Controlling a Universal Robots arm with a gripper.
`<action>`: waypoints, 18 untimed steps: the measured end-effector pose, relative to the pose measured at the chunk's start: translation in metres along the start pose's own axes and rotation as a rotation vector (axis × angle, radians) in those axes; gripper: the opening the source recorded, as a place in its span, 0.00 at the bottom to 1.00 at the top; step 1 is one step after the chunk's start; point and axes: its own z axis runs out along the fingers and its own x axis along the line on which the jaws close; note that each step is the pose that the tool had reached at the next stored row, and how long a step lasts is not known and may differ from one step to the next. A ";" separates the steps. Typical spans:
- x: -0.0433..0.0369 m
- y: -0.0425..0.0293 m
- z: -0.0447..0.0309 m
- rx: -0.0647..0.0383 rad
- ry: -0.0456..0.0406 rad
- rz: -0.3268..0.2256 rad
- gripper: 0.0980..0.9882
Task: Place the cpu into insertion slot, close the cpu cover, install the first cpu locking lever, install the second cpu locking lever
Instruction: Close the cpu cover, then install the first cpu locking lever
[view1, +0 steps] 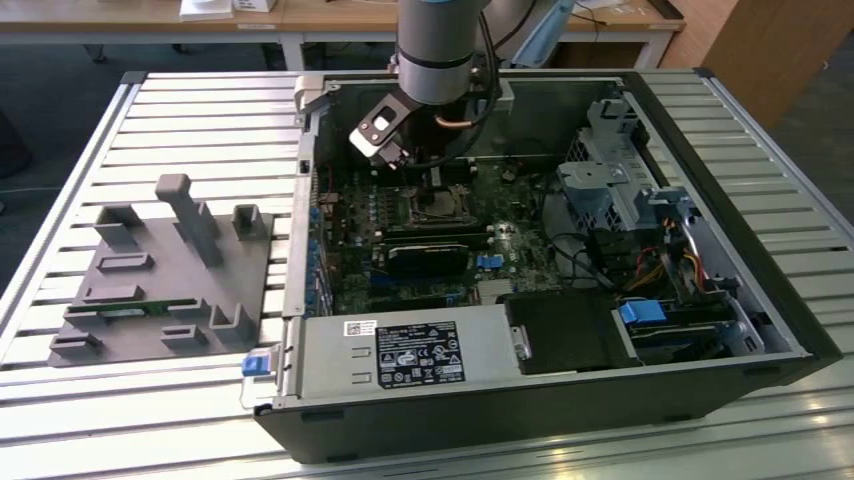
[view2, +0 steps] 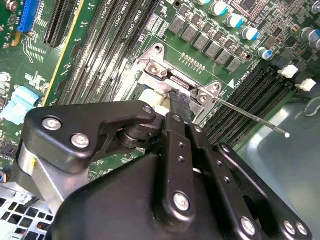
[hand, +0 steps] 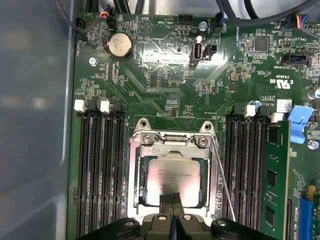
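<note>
We see jaws closed together, empty, cpu cover (hand: 170, 149) just beneath them, over the cpu (hand: 172, 175). We'd press straight down, clear of the levers (hand: 223, 185) beside them.

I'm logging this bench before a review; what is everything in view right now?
computer case: one, black, open on the slatted table.
fixture tray: one, grey, at the exterior view's left of the case.
circuit board: one, green, inside the case.
cpu: one, pale silver, in the insertion slot.
cpu cover: one, silvery, down around the cpu.
locking levers: two, thin silvery wires, beside the slot.
memory modules: two, green, one upright on the board, one in the fixture tray.
coin cell: one, silver, on the board.
robot arm: one, grey, over the case.
end effector: one, black, shut, tip at the cpu's edge.
</note>
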 end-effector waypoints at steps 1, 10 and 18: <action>0.0000 0.0001 0.0000 0.000 0.0001 0.000 0.01; -0.0003 0.0116 0.0000 0.000 0.0000 0.000 0.01; -0.0003 0.0147 -0.0001 0.000 0.0001 0.000 0.01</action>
